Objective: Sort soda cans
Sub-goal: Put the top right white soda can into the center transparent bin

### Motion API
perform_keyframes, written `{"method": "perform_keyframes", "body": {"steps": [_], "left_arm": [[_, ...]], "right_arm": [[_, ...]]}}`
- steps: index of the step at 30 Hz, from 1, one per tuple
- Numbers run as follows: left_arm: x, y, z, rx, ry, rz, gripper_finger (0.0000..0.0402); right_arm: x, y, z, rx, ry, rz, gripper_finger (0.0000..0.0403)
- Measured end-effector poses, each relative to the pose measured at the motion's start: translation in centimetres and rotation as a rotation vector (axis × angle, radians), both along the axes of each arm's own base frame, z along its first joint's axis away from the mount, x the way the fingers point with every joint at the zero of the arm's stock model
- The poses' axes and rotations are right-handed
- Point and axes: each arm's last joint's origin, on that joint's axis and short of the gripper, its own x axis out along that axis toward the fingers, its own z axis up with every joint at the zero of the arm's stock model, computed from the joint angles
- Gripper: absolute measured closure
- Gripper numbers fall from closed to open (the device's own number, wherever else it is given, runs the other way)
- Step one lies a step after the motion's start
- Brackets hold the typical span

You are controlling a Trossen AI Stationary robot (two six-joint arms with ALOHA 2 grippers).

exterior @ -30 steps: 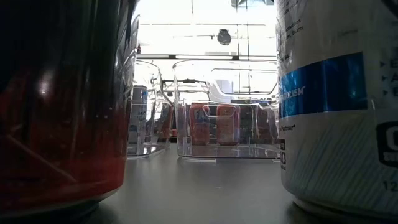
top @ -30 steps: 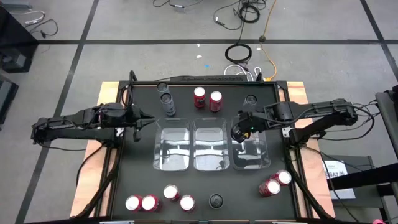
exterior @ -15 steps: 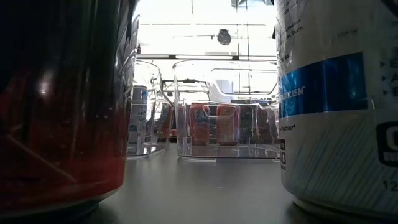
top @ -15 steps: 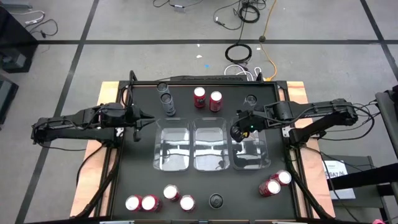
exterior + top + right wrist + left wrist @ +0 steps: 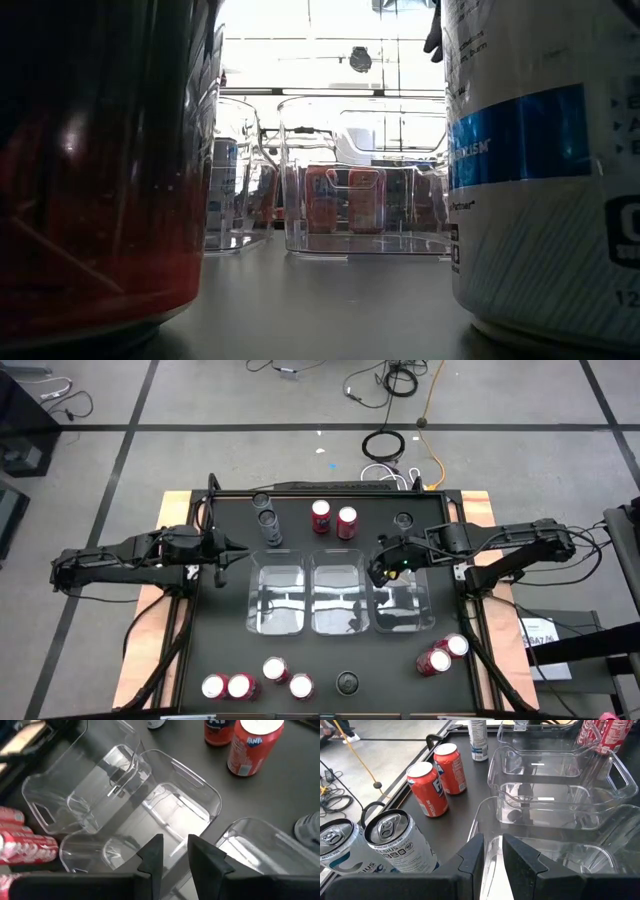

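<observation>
Black table holds red cans; both end effectors, left and right, slightly open, empty; labels unreadable.

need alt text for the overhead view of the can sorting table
Three empty clear bins sit side by side mid-table, the right gripper, slightly open, above the rightmost. Red cans and grey cans stand scattered around them; the left gripper waits left of them.

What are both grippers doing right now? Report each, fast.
Left gripper: nearly closed, holding nothing, at the left bin's edge.
Right gripper: slightly open, empty, above the right bin.
</observation>
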Motion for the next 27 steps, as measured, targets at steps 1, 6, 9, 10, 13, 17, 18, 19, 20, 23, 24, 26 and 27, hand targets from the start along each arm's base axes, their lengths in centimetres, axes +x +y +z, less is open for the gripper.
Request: {"method": "perform_keyframes", "body": {"steps": [1, 6, 9, 10, 13, 17, 18, 19, 20, 23, 24, 26, 27], "left_arm": [[0.00, 0.00, 0.00, 0.000, 0.000, 0.000, 0.0320], [0.00, 0.00, 0.00, 0.000, 0.000, 0.000, 0.0320], [0.00, 0.00, 0.00, 0.000, 0.000, 0.000, 0.0320], [0.00, 0.00, 0.00, 0.000, 0.000, 0.000, 0.0320], [0.00, 0.00, 0.00, 0.000, 0.000, 0.000, 0.0320], [0.00, 0.00, 0.00, 0.000, 0.000, 0.000, 0.0320], [0.00, 0.01, 0.01, 0.002, -0.001, 0.003, 0.0320], [0.02, 0.03, 0.04, 0.003, -0.005, 0.008, 0.0320], [0.06, 0.03, 0.10, -0.004, -0.014, 0.011, 0.0320], [0.12, -0.07, 0.19, -0.131, -0.052, 0.032, 0.0320], [0.20, -0.08, 0.32, -0.170, -0.076, 0.045, 0.0320], [0.34, -0.08, 0.62, -0.224, -0.121, 0.066, 0.0320], [0.38, -0.07, 0.71, -0.243, -0.135, 0.073, 0.0320]], "right_arm": [[0.00, 0.00, 0.00, 0.016, -0.006, -0.021, 0.0321], [0.04, -0.01, 0.03, 0.041, -0.020, -0.053, 0.0321], [0.10, -0.02, 0.05, 0.040, -0.026, -0.055, 0.0321], [0.18, -0.03, 0.11, 0.035, -0.038, -0.059, 0.0321], [0.45, -0.18, 0.33, -0.013, -0.078, -0.099, 0.0321], [0.62, -0.32, 0.54, -0.051, -0.111, -0.132, 0.0321], [0.66, -0.32, 0.57, -0.050, -0.116, -0.133, 0.0321], [0.71, -0.31, 0.62, -0.049, -0.123, -0.133, 0.0321], [0.74, -0.32, 0.65, -0.051, -0.128, -0.135, 0.0321], [0.73, -0.39, 0.68, -0.074, -0.132, -0.153, 0.0321], [0.73, -0.43, 0.68, -0.085, -0.133, -0.162, 0.0321], [0.72, -0.47, 0.70, -0.096, -0.134, -0.171, 0.0321], [0.72, -0.48, 0.70, -0.098, -0.135, -0.172, 0.0321]]}}
